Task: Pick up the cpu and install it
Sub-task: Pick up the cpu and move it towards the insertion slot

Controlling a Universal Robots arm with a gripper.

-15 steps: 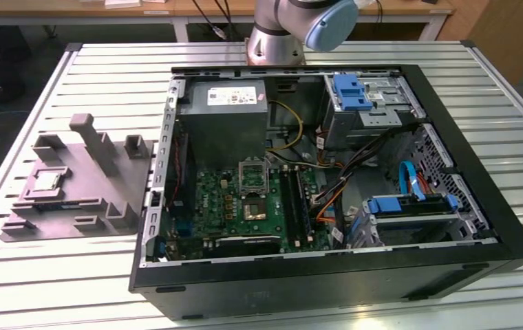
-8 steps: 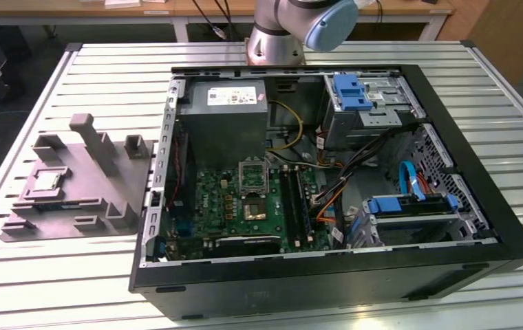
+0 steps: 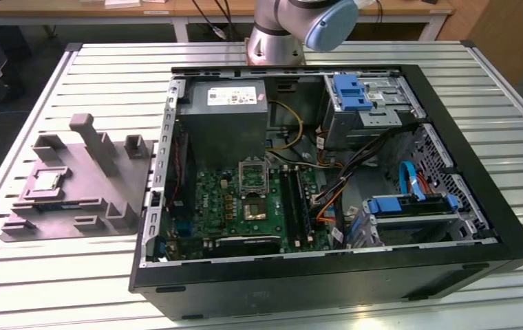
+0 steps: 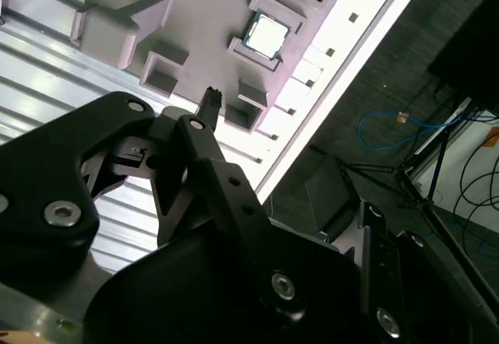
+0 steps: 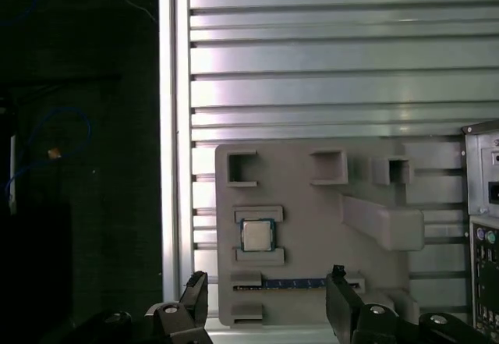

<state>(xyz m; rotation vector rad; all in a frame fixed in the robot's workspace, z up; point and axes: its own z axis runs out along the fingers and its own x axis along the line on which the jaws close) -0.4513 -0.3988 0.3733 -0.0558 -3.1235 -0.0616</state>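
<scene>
One cpu (image 5: 254,235) flat in a grey tray (image 3: 91,189) slot, not yet picked.
Hovers above the tray with gripper (image 5: 266,274) fingers (image 5: 195,293) spread wide, holding nothing. Cpu between two low blocks, toward the tray's side at the exterior view's left. Tray on slatted tabletop (image 3: 60,289), just beside open computer case (image 3: 335,289), on the exterior view's left.

Cpu (image 5: 253,235) w/ shiny metal top, matt grey plastic tray (image 5: 312,211), ribbed metal table (image 5: 312,47), matt blk gripper (image 5: 266,275)
</scene>
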